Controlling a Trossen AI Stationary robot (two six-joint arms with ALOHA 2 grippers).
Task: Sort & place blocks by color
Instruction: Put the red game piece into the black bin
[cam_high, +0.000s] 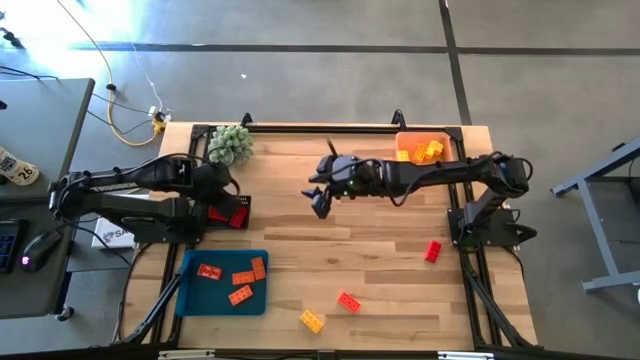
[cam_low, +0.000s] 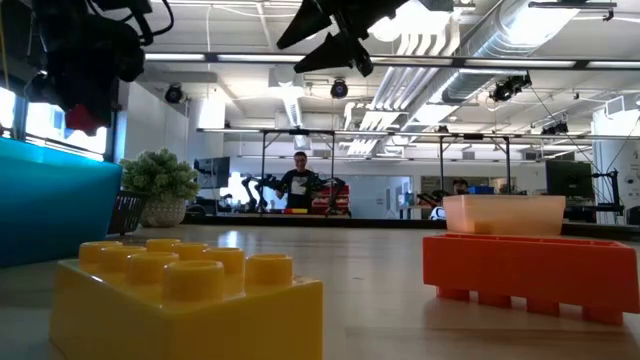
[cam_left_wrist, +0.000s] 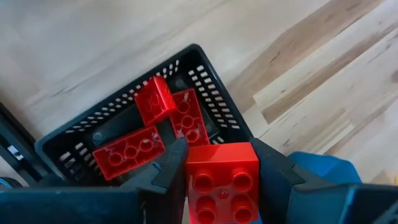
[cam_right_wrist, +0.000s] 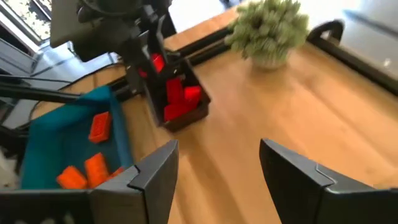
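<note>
Wood planks cover the table (cam_high: 330, 260), which stands on a grey floor in an open workshop.

**Step in hand.** The left gripper (cam_left_wrist: 217, 163) is clenched on a red block (cam_left_wrist: 222, 180), held between its fingers (cam_left_wrist: 168, 163) directly above a black basket (cam_left_wrist: 205, 87). This is judged to be the drop stage for a red block. The right gripper (cam_high: 320, 200) hovers over mid-table with its fingers (cam_right_wrist: 155, 174) spread and nothing between them; it is well apart from any block.

**Next move.** The left fingers should release so the block falls among the reds below them. Risk: the block sits near the basket's near wall, so a slight advance over the centre is advisable first. The right gripper then has loose blocks to fetch, all on the table well away from its fingers: a red one (cam_high: 432, 251), an orange-red one (cam_high: 348, 302) and a yellow one (cam_high: 312, 320).

**Containers.**
- Black basket, below the left fingers: three red blocks (cam_left_wrist: 165, 115) are visible, lying overlapped.
- Blue tray (cam_high: 195, 295), just beside the basket: four orange blocks (cam_high: 240, 278), two of them touching or nearly so.
- Orange bin (cam_high: 440, 138), at the table's far edge behind the right arm: yellow blocks (cam_high: 428, 150); count cannot be told.

A green plant ball (cam_high: 229, 145) stands near the basket and takes no part.
</note>
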